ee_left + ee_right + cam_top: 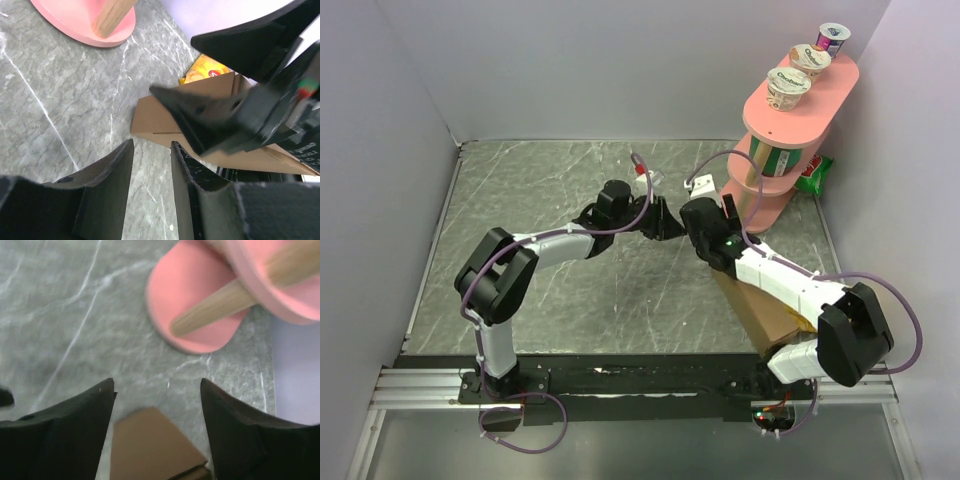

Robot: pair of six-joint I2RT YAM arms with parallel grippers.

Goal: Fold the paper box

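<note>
The paper box [765, 315] is a brown cardboard box lying on the marble table at the right, mostly under my right arm. In the right wrist view one corner of the box [150, 440] shows below and between the spread fingers; my right gripper [157, 385] is open and hangs above it without touching. My left gripper [151, 143] has a moderate gap between its jaws with only bare table in it, and sits just left of the box's edge [150, 117]. In the top view the left gripper [668, 228] and right gripper [712, 222] nearly meet at the table's middle.
A pink tiered stand [780, 150] with wooden posts stands at the back right, with yogurt cups [788, 88] on top; its base [200, 305] lies just ahead of the right gripper. A green packet [815, 175] is beside it and a yellow packet [207, 67] to the right of the box. Grey walls enclose the table.
</note>
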